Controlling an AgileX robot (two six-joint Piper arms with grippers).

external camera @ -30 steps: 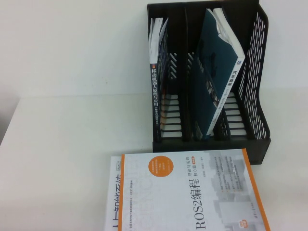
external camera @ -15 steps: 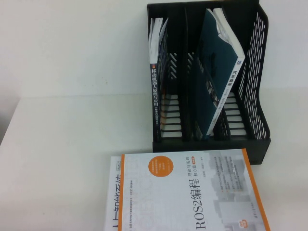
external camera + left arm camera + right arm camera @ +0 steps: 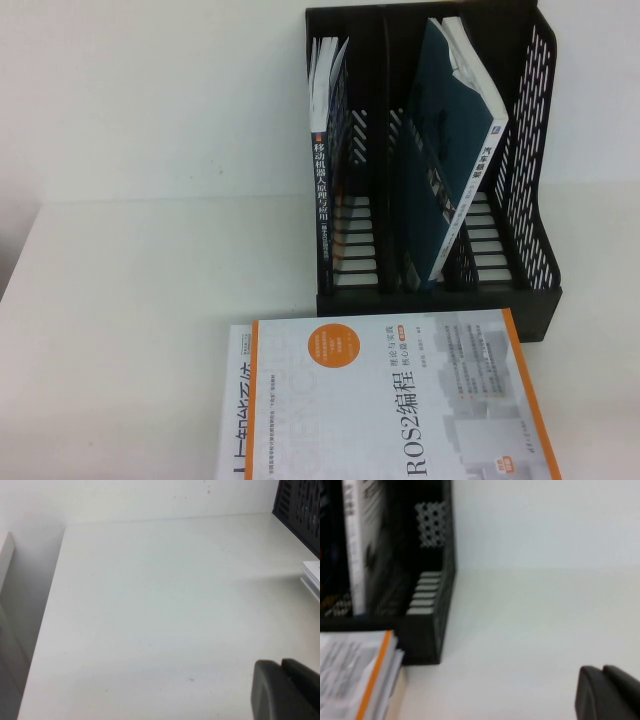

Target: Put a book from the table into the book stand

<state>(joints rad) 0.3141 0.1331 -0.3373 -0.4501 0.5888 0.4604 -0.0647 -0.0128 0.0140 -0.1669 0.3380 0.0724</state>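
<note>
The book (image 3: 445,150), dark teal back and white spine, stands leaning in a right-hand slot of the black book stand (image 3: 530,170) at the back of the white table (image 3: 150,300). Its white spine also shows inside the book stand (image 3: 437,625) in the right wrist view (image 3: 357,555). Neither gripper shows in the high view. My left gripper (image 3: 282,690) is shut and empty over bare table, far from the stand's corner (image 3: 302,505). My right gripper (image 3: 605,692) is shut and empty over the table beside the stand's right side.
The orange-bordered ROS2 book (image 3: 400,400) lies flat at the table's front edge, just in front of the stand; it also shows in the right wrist view (image 3: 355,680). A black-spined book (image 3: 322,195) stands in the stand's left slot. The table's left edge (image 3: 50,605) borders a gap.
</note>
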